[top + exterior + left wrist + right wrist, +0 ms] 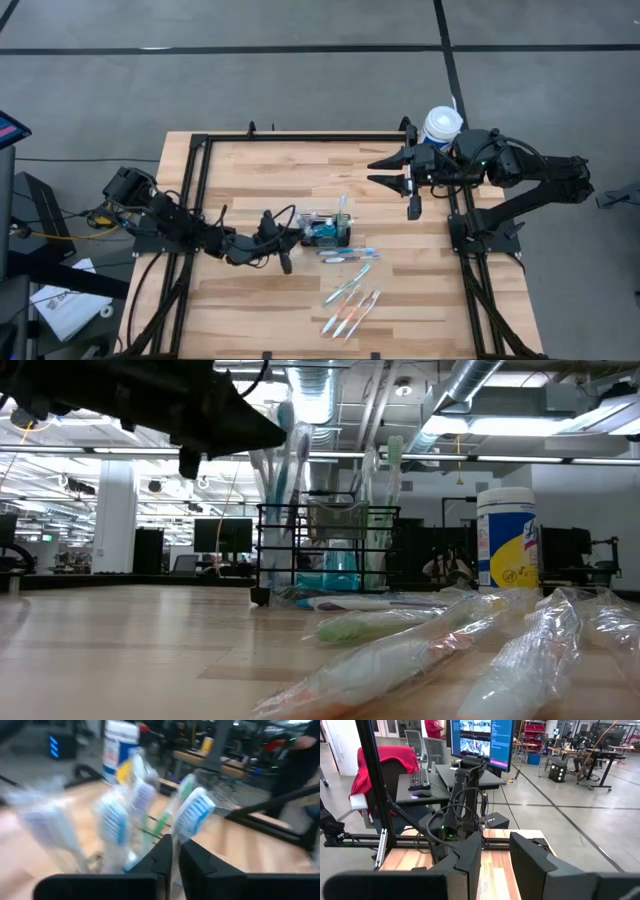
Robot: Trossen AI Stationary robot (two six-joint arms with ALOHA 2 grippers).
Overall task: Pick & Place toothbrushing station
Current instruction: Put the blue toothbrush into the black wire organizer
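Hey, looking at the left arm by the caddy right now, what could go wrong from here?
1. The left gripper sits right beside the caddy, fingers nearly shut by a toothbrush standing in it; a sideways move might tip the light mesh caddy.
2. Wrapped toothbrushes lie loose near the caddy, so a low sweep may scatter them.
3. The right gripper hangs over the table; crossing paths may cause a clash.

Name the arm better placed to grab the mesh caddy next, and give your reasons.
Left. The left gripper sits right beside the black mesh caddy at mid-table. The right gripper hangs farther off, near the white tub.
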